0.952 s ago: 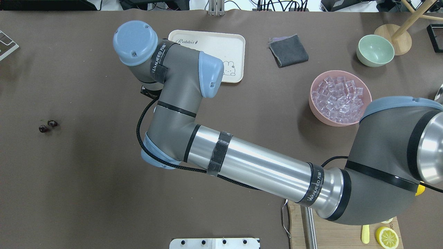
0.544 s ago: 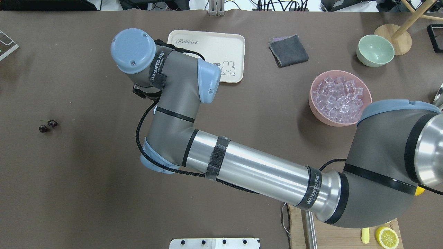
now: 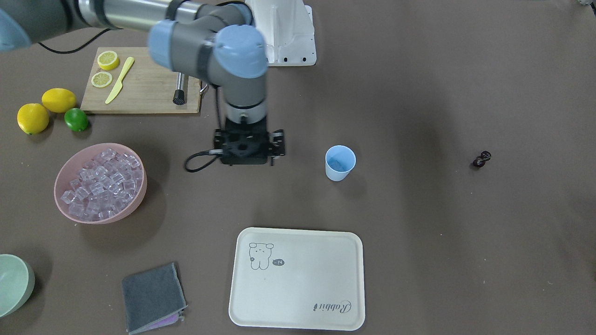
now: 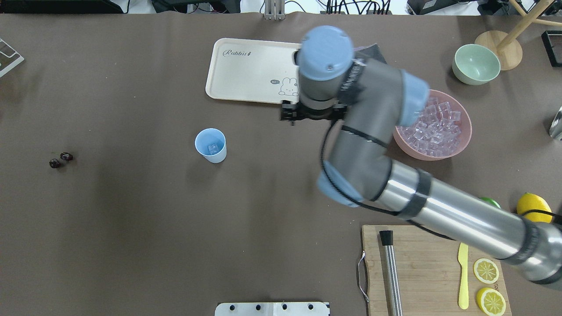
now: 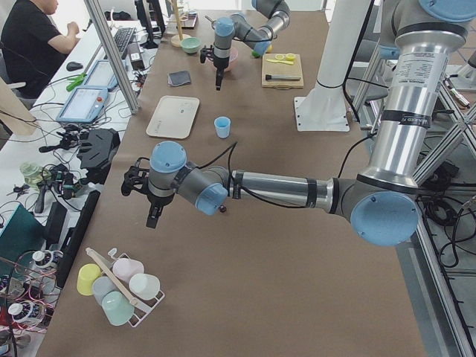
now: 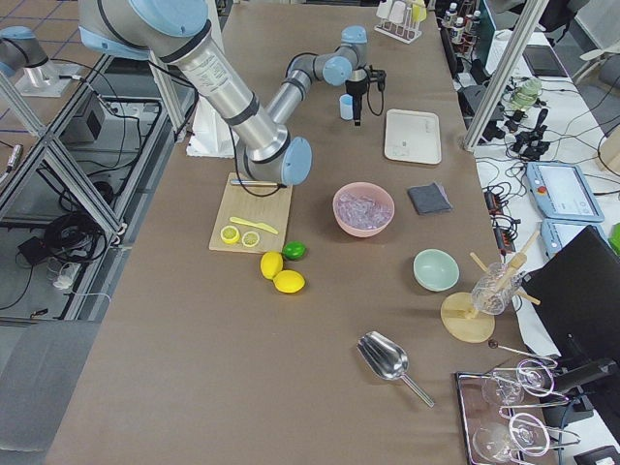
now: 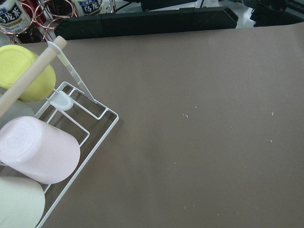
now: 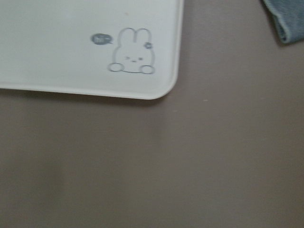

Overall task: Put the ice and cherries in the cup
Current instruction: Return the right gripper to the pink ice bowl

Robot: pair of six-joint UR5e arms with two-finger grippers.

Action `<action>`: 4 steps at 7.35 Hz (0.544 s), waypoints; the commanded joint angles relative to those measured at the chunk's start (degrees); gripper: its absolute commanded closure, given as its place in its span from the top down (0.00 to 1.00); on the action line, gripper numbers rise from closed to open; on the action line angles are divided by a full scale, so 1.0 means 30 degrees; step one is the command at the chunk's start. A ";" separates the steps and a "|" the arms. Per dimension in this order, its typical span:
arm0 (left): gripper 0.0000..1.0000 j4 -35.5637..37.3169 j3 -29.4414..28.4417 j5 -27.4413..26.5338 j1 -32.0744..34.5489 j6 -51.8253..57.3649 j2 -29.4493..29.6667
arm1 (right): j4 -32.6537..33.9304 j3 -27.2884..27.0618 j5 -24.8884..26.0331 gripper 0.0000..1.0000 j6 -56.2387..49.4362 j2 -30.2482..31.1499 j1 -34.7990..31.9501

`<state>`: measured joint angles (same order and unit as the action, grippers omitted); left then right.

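**Ice** (image 4: 432, 127): a heap of clear cubes fills the pink bowl (image 4: 400, 145) toward the right end of the table (image 4: 131, 245). One more cube lies at the bottom of the cup.

**Cup** (image 4: 210, 145): a light-blue tumbler stands upright on bare table, midway between the near and far edges and somewhat left of centre.

**Cherries** (image 4: 60, 159): a dark joined pair lies on bare table near the left end, well apart from the cup.

**Right claw** (image 6: 356, 112): it hangs pointing down above bare table between the cup and the pink bowl, just off the rabbit corner of the cream tray (image 4: 250, 74). The wrist hides its fingers from above, but it is open and empty.

**Left claw** (image 5: 152, 216): it hangs above the table's left end, near a wire cup rack (image 7: 90, 123). It shows only from the side, so its opening cannot be told.

**Sundries:** a grey cloth (image 3: 151, 295) lies by the far edge, near the tray. A pale green bowl (image 4: 476, 64) sits toward the far right corner.
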<state>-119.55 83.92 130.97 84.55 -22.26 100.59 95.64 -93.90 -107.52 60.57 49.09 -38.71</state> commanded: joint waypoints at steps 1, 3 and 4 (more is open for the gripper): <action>0.98 -0.0024 0.0269 0.0053 -0.0028 -0.0285 0.0044 | 0.0024 -0.2539 -0.1973 0.98 -0.5489 0.6088 -0.3486; 0.98 -0.0024 0.0358 0.0053 -0.0408 -0.0402 0.0073 | -0.0006 -0.2481 -0.1981 0.96 -0.8021 0.8064 -0.4844; 0.98 -0.0053 0.0387 0.0024 -0.0526 -0.0635 0.0073 | -0.0006 -0.2307 -0.1981 0.94 -0.8031 0.7839 -0.4791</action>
<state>-119.64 84.96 131.11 83.45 -23.53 100.76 95.66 -101.15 -113.32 38.37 71.60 -52.15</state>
